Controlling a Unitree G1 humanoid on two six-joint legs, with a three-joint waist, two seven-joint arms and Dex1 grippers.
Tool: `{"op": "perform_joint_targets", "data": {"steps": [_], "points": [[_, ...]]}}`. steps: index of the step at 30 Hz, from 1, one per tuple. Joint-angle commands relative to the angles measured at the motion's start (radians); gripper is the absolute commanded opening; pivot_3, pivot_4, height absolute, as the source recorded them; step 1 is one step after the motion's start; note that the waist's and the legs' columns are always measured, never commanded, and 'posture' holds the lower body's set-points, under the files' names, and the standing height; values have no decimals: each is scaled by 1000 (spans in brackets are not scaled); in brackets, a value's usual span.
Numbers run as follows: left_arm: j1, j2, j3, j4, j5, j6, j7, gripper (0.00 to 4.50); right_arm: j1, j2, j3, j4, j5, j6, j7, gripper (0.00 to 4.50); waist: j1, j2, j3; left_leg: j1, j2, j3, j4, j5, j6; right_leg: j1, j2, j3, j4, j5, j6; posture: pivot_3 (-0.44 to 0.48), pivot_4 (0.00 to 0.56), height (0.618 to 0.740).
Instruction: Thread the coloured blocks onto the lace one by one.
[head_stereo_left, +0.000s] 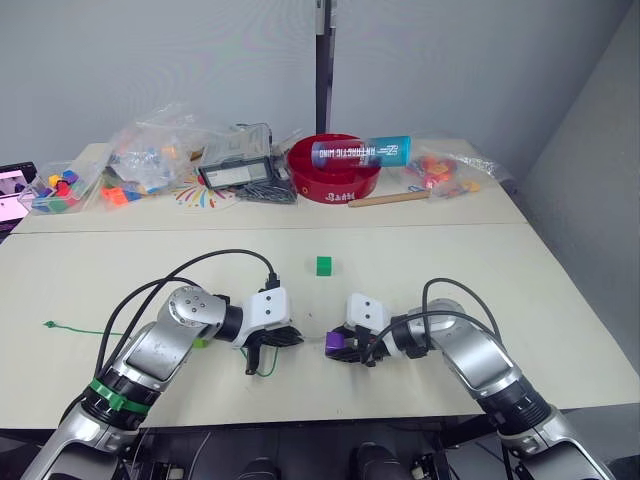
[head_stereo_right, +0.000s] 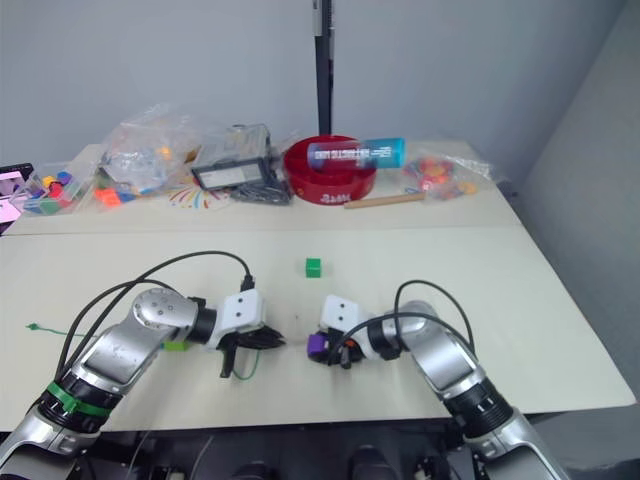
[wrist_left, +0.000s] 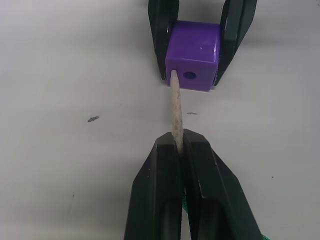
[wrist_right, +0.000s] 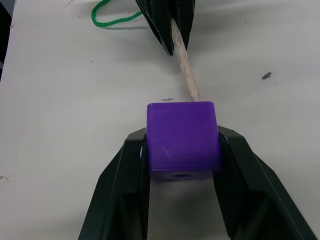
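Your right hand (wrist_right: 182, 150) pinches a purple block (wrist_right: 182, 142) just above the bench (head_stereo_left: 420, 250), near its front edge. Your left hand (wrist_left: 179, 150) is pressed together on the pale tip (wrist_left: 176, 107) of the lace (head_stereo_left: 75, 329). The tip touches the block face just beside the hole (wrist_left: 189, 75) (not inside it). The lace trails left across the bench to its knotted end. A dark green block (head_stereo_left: 324, 265) sits apart, farther back at centre.
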Motion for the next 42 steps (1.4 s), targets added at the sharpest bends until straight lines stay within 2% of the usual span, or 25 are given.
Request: {"op": "perform_joint_targets", "data": {"steps": [1,10,20,25,32,38,42], "points": [[-27,-11,-19,-51,-6,8,-8,0,3,13,38,-6,5,19,-10,1206,1,0,0,0,0,0,0,0,0,0,0,0,0,0,0,0,150,731],[-24,15,-25,-125,-21,82,-26,0,3,7,37,-8,3,31,-19,1206,-4,0,0,0,0,0,0,0,0,0,0,0,0,0,0,0,150,731],[-45,-25,-58,-121,0,106,12,0,-3,20,49,-27,12,53,-27,1206,-8,0,0,0,0,0,0,0,0,0,0,0,0,0,0,0,150,731],[-77,-84,-102,-93,-18,68,-19,0,-17,41,55,-11,11,63,-45,1206,-5,0,0,0,0,0,0,0,0,0,0,0,0,0,0,0,150,731],[-81,-146,-90,-75,-69,64,-49,0,-27,54,57,-16,14,88,-51,1206,-9,0,0,0,0,0,0,0,0,0,0,0,0,0,0,0,150,731],[-54,-100,-56,-121,-117,109,-104,0,-31,54,49,0,-2,91,-73,1206,-16,0,0,0,0,0,0,0,0,0,0,0,0,0,0,0,150,731],[-32,-96,-62,-98,-87,81,-87,0,-34,64,45,-5,8,96,-76,1206,-14,0,0,0,0,-1,0,0,0,0,0,0,0,0,0,0,150,731]]}}
